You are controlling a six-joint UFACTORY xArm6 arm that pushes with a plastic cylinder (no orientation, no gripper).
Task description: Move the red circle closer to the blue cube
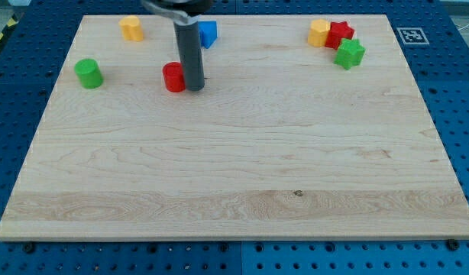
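Note:
The red circle (173,77) is a short red cylinder on the wooden board (234,176), towards the view's top left. The blue cube (208,33) lies above and to the right of it, near the board's top edge, partly hidden behind my rod. My tip (194,88) rests on the board right against the red circle's right side, seemingly touching it. The rod rises straight up from there and leaves the view at the top.
A green cylinder (88,73) stands to the left of the red circle. A yellow block (130,28) lies at the top left. At the top right a yellow block (319,33), a red star-like block (340,34) and a green star-like block (349,53) cluster together.

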